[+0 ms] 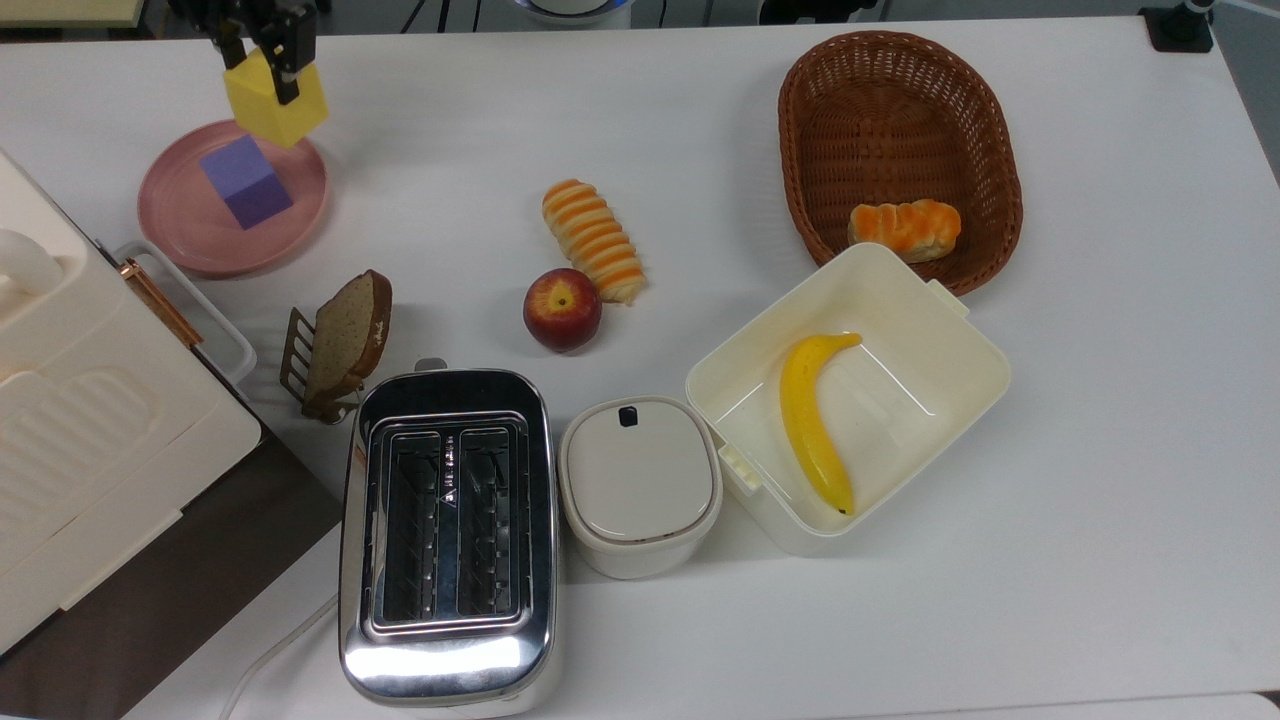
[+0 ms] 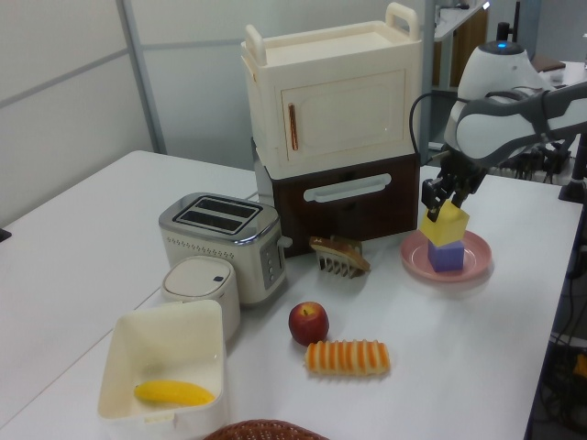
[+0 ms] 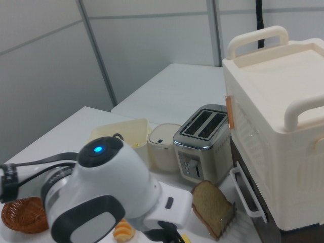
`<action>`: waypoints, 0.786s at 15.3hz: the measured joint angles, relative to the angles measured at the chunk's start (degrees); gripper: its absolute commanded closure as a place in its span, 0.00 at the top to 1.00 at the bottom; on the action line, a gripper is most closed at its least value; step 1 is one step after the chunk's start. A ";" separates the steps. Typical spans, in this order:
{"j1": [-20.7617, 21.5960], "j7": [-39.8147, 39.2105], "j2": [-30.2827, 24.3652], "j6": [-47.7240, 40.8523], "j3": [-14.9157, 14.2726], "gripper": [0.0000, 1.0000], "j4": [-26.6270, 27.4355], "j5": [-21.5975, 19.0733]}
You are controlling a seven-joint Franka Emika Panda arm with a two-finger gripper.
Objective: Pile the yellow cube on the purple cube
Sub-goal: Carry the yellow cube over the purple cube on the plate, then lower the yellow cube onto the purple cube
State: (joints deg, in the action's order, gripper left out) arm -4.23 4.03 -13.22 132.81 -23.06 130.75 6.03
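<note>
Gripper (image 1: pixel 262 62) clenched on yellow cube (image 1: pixel 272 101), lifted just above purple cube (image 1: pixel 246 182)

Your pincer (image 1: pixel 258 45) is cut off by the top view's upper edge; its fingers hide part of the yellow cube (image 1: pixel 280 105) beneath.

Bright, even overhead light fills all three views, and the matte white table (image 1: pixel 700 120) carries only soft, faint shadows, such as the pale smudge just beside the jaws holding the matte yellow cube (image 1: pixel 276 98). Well away from the jaws, the shiny chrome toaster (image 1: pixel 447 540) throws white glare along its near edge in the top view. In the right view the white rounded arm housing (image 3: pixel 109 202) looms large and slightly soft, while the far wall stays evenly lit.
</note>
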 measured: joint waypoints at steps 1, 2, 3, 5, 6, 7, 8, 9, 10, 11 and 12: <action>-0.07 0.12 1.03 0.00 -0.22 0.16 -0.55 0.00; -0.27 0.32 1.98 0.00 -0.44 0.16 -1.25 -0.09; -0.62 0.52 2.86 0.00 -0.62 0.16 -1.97 -0.29; -1.43 0.59 4.22 0.01 -0.86 0.16 -3.50 -0.96; -1.83 0.59 4.68 0.01 -0.93 0.16 -4.07 -1.10; -2.41 0.59 5.18 0.01 -0.96 0.16 -4.51 -1.17; -2.66 0.59 5.39 0.06 -0.97 0.16 -4.58 -1.17; -2.85 0.59 5.58 0.22 -0.96 0.16 -4.59 -1.18; -3.07 0.59 5.81 0.47 -0.97 0.16 -4.59 -1.18; -3.32 0.59 6.08 0.63 -0.98 0.16 -4.59 -1.21; -3.63 0.60 6.40 0.74 -0.99 0.16 -4.68 -1.33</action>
State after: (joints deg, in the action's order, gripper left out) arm -7.86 4.63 -6.82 133.56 -24.05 126.08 4.69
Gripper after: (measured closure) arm 0.432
